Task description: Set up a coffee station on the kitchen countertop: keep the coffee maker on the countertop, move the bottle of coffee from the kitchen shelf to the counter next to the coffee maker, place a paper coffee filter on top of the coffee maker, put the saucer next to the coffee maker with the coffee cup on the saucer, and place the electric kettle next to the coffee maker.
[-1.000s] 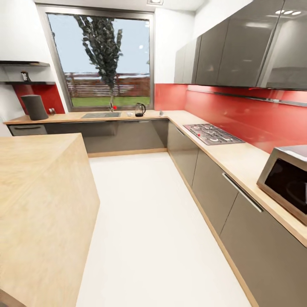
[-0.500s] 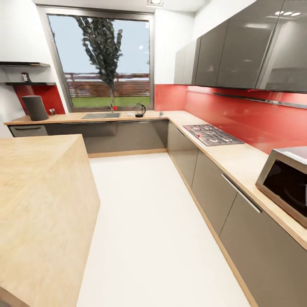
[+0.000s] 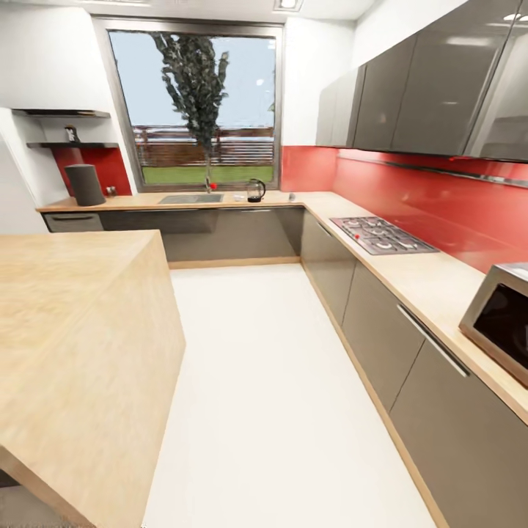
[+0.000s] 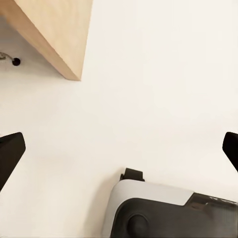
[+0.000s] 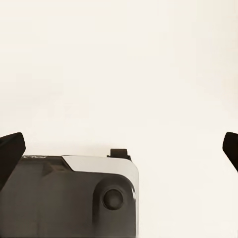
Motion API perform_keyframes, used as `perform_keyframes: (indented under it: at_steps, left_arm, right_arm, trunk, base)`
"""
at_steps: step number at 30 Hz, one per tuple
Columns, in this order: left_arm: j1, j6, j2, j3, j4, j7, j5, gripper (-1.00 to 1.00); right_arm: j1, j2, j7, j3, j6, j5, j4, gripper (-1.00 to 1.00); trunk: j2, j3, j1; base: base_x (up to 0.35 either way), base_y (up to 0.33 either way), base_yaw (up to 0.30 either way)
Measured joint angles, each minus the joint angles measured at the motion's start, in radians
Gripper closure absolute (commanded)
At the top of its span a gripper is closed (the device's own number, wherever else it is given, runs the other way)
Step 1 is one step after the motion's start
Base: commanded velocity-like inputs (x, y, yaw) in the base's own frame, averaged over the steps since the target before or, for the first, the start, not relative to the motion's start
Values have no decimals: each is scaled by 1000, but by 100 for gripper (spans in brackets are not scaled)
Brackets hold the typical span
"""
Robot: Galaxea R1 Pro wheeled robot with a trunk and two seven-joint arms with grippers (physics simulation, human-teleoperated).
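In both wrist views, the left gripper (image 4: pixel 119 148) and right gripper (image 5: pixel 119 148) are pointing at the floor (image 3: pixel 279 381), jaws wide apart, gripping nothing. At upper left, the coffee maker (image 3: pixel 85 184) is standing on the countertop (image 3: pixel 147 199); the kettle (image 3: pixel 255 191) is sitting upper centre. No legible writing.

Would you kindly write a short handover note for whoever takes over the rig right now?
Left claw and right claw: both open, holding nothing, over the white floor.
Coffee maker stands on the far kitchen countertop, at its left end. Bottle of coffee sits on the kitchen shelf above it. Electric kettle stands apart, right of the sink.
Done: coffee maker on the counter.
Left: bottle, kettle, filter, saucer and cup; the last three are too small to locate from here.
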Motion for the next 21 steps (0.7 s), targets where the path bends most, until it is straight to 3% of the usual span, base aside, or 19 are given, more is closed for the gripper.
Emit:
perform_keyframes:
  at_steps: [13, 21]
  left_arm:
    - [0, 0, 0, 0, 0, 0, 0, -100]
    - [0, 0, 0, 0, 0, 0, 0, -100]
  right_arm:
    - [0, -1, 0, 0, -1, 0, -1, -100]
    - [0, 0, 0, 0, -4, 0, -1, -100]
  trunk:
    - [91, 41, -50]
    - [92, 45, -50]
  base:
    - [0, 0, 17]
    - [0, 0, 0]
